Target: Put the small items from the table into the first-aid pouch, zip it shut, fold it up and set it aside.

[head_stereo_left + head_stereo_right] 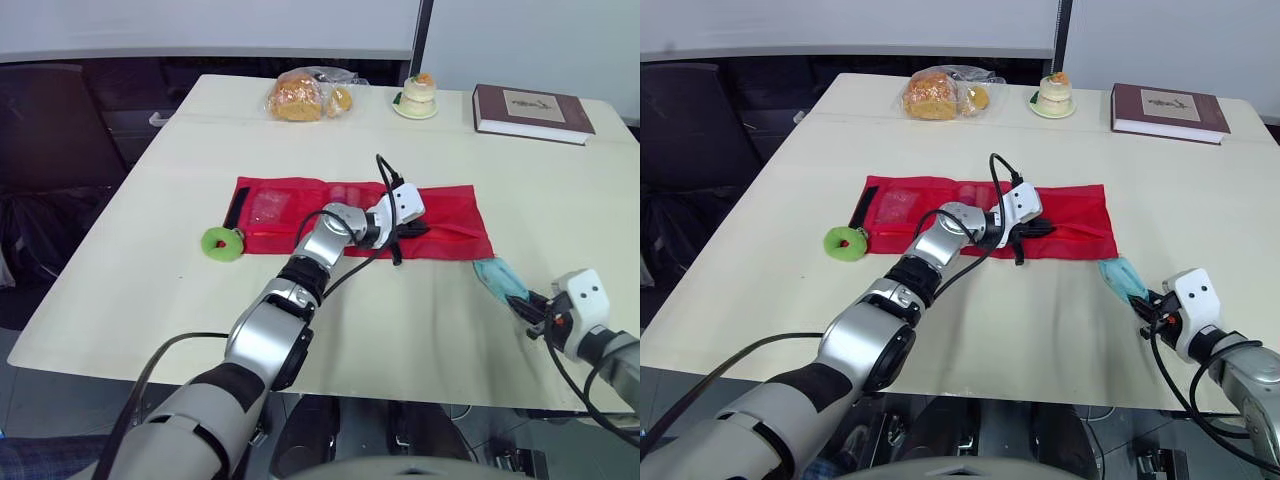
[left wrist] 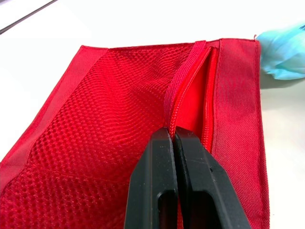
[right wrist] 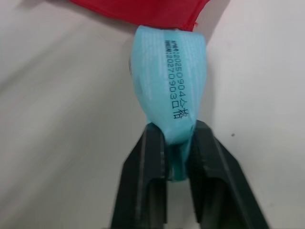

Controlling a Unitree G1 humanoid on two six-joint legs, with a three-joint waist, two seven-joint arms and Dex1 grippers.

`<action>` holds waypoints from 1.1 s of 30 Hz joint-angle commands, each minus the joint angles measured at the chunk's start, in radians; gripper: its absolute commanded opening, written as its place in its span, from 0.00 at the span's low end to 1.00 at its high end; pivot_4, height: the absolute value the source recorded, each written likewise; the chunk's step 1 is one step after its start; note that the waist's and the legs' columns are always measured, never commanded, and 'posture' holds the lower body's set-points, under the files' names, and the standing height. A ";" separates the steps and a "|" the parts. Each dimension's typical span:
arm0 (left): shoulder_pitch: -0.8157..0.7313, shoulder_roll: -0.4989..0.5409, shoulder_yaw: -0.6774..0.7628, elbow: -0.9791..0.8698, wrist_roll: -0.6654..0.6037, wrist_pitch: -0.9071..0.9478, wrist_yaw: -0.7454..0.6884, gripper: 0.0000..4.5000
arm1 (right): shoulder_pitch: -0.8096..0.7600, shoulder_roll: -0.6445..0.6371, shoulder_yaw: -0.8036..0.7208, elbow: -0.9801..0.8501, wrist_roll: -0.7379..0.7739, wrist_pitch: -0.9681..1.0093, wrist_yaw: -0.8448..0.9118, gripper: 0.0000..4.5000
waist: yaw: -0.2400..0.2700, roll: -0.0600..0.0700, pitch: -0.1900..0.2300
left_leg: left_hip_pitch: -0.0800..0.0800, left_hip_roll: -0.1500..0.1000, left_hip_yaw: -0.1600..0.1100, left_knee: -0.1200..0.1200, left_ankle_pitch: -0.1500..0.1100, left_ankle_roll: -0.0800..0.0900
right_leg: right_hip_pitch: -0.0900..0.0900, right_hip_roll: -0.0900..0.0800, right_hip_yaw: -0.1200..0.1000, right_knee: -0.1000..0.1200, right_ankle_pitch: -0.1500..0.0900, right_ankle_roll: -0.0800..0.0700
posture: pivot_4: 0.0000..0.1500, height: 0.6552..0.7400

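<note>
A red mesh first-aid pouch (image 1: 290, 210) lies flat in the middle of the table. My left gripper (image 1: 415, 230) rests on its right half, shut on the zipper edge (image 2: 172, 136); beyond the fingertips the zipper gapes open toward the pouch's right end. By the pouch's front right corner, my right gripper (image 1: 525, 305) is shut on one end of a light blue packet (image 3: 169, 71), whose far end touches the red fabric. A green ring (image 1: 222, 243) lies on the table just off the pouch's left end. A thin black strip (image 1: 237, 208) lies along that same end.
At the far edge of the table (image 1: 120, 290) sit a bag of bread (image 1: 300, 95), a small cake on a plate (image 1: 417, 95) and a dark red book (image 1: 530, 110). Bare tabletop runs along the front and left.
</note>
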 commanded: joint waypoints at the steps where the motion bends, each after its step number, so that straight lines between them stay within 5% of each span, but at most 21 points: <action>1: -0.021 -0.017 -0.007 -0.072 -0.015 0.018 -0.003 0.00 | 0.085 0.012 -0.105 -0.181 0.077 0.031 0.013 0.00 | -0.001 0.000 0.000 | 0.000 0.000 0.000 0.000 0.000 0.000 | 0.000 0.000 0.000 0.000 0.000 0.000 | 1.00 0.87; 8: 0.020 -0.045 -0.031 -0.159 -0.028 0.069 -0.018 0.00 | 0.133 0.053 -0.106 -0.394 0.175 0.175 -0.097 0.00 | -0.007 0.000 0.000 | 0.001 0.001 0.000 0.000 0.000 0.000 | 0.000 0.000 0.001 0.001 0.000 0.000 | 1.00 0.87; 20: 0.161 -0.088 -0.133 -0.445 -0.044 0.219 -0.061 0.00 | -0.086 0.181 0.036 -0.314 0.109 0.392 -0.382 0.00 | -0.007 0.001 0.000 | 0.001 0.001 0.001 0.000 0.000 0.000 | 0.000 0.000 0.001 0.000 0.000 0.000 | 1.00 0.87; 33: 0.182 -0.125 -0.118 -0.483 -0.055 0.293 0.055 0.00 | -0.055 0.128 0.111 -0.360 0.108 0.386 -0.271 0.00 | -0.008 0.001 -0.001 | 0.001 0.001 0.000 0.000 0.000 0.000 | 0.000 0.000 0.001 0.000 0.000 0.000 | 1.00 0.87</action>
